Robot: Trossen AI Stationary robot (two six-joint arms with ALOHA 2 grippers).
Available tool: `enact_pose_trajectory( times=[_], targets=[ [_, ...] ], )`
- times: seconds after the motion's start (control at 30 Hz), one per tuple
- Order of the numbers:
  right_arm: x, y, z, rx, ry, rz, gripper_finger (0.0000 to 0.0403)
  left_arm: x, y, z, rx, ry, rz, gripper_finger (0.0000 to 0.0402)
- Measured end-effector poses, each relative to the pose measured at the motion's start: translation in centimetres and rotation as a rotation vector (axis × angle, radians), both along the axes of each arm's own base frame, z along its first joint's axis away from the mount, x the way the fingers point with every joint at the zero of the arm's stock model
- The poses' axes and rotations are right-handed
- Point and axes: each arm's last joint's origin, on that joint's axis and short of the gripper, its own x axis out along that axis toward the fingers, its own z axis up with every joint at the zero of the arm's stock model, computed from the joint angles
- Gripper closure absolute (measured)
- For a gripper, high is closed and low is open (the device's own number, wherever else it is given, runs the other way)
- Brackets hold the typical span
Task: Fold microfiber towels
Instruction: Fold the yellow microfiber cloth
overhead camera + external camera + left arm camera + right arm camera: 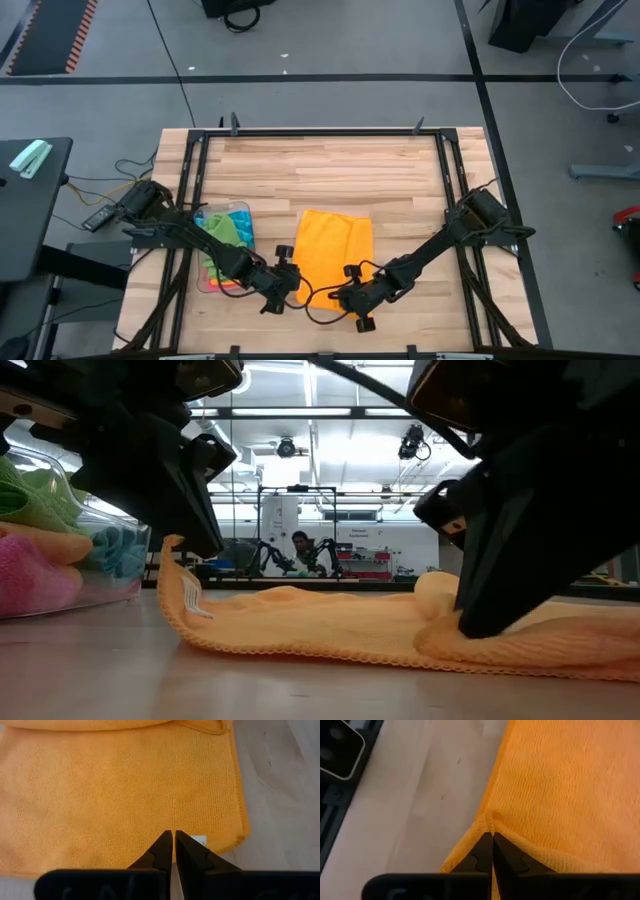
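Pinching the orange towel point(560, 785) edge, right gripper point(493, 836), wrist view only.

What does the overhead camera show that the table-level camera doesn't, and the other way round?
Only the high view shows the whole wooden table, both arms reaching in from its sides, and the orange towel's squarish outline.

Only the low view shows the towel's near edge curling up off the table, the far room, and a person there.

Both show the orange towel, the clear tray of coloured towels beside it, and the left pincer and right pincer at the towel.
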Motion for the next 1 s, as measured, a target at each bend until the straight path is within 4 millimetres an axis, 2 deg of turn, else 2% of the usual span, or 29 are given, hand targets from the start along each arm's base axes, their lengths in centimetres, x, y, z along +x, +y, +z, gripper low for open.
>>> enact_pose_trajectory(
  times=[0.17,0.27,0.43,0.57,0.73,0.87,1.0],
  targets=[
    [-0.1,0.2,-0.2,-0.004,0.005,0.004,0.0372,0.0,0.0,0.0,0.0,0.001,-0.001,0.0365],
    [-0.3,0.2,0.3,0.002,0.004,0.001,0.0345,0.0,0.0,0.0,0.0,0.0,0.001,0.0361],
    [-1.1,-0.5,3.7,0.011,0.004,-0.025,0.0288,0.0,0.0,0.0,-0.001,0.0,0.0,0.0366],
    [-2.1,-1.8,6.7,-0.01,0.001,-0.095,0.0251,0.0,0.0,0.0,0.0,0.001,-0.001,0.0373],
    [-3.3,-6.0,9.0,-0.213,0.025,-0.344,0.0242,0.0,0.0,0.0,0.0,0.0,0.0,0.0371],
    [-2.5,-10.3,9.5,-0.169,0.103,-0.453,0.0251,0.0,0.0,0.0,0.0,-0.001,-0.001,0.0365],
    [-1.1,-15.0,8.5,-0.094,0.221,-0.471,0.0259,0.1,0.1,0.0,-0.001,-0.002,0.002,0.0364]
  ],
)
